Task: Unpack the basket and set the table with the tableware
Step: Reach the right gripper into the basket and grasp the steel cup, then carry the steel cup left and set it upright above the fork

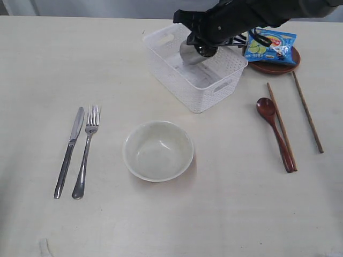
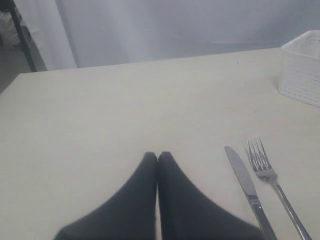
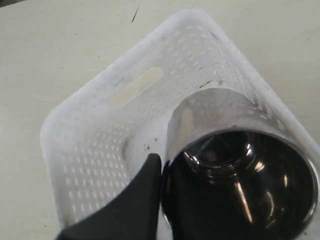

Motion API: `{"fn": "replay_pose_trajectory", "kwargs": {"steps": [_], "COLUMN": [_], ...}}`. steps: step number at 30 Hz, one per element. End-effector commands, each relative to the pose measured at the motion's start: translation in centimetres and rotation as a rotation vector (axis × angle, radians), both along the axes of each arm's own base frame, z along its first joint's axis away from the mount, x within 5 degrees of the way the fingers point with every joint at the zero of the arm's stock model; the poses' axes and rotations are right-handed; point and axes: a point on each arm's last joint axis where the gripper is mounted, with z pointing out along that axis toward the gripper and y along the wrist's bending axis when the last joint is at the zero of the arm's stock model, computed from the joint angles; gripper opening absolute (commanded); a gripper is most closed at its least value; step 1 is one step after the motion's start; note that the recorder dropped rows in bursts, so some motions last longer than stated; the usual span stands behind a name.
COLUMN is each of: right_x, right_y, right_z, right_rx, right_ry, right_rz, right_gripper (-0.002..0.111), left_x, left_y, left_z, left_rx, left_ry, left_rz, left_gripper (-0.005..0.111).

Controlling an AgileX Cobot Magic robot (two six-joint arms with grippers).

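The white basket stands at the back middle of the table. Inside it a shiny steel cup lies tilted, with my right gripper reaching down onto it. In the right wrist view one black finger presses on the outside of the cup at its rim, the other sits inside the dark mouth; the right gripper is shut on that rim. My left gripper is shut and empty over bare table, beside the knife and fork.
Knife and fork lie at the left, a pale bowl in the middle. Wooden spoon and two chopsticks lie at the right. A blue snack bag rests on a brown plate behind them.
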Motion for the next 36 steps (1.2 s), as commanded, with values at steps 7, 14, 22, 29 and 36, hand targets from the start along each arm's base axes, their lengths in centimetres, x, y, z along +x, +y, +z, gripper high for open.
{"fn": "replay_pose_trajectory", "kwargs": {"steps": [7,14,22,29,36], "right_x": [-4.0,-9.6,-11.4,-9.4,-7.8], "right_y": [4.0,10.2,17.1,21.2,22.8], "right_z": [8.8,13.4,13.0,9.8,6.5], "right_rx": [-0.055,-0.129,-0.388,-0.454,-0.463], "right_ry": [-0.194,-0.206,-0.142,-0.087,-0.081], "right_rz": [0.436,0.713,0.735,0.739,0.715], "right_gripper": [-0.001,-0.001,-0.001,-0.001,-0.001], "left_x": [0.0,0.0,0.0,0.0,0.0], "left_y": [0.0,0.0,0.0,0.0,0.0], "left_z": [-0.1,-0.1,-0.1,-0.1,-0.1], "left_rx": [-0.004,-0.003,0.004,0.001,0.001], "left_ry": [0.000,0.000,-0.001,0.000,0.000], "left_rz": [-0.005,-0.005,-0.004,-0.004,-0.004], "left_gripper": [0.000,0.000,0.000,0.000,0.000]}}
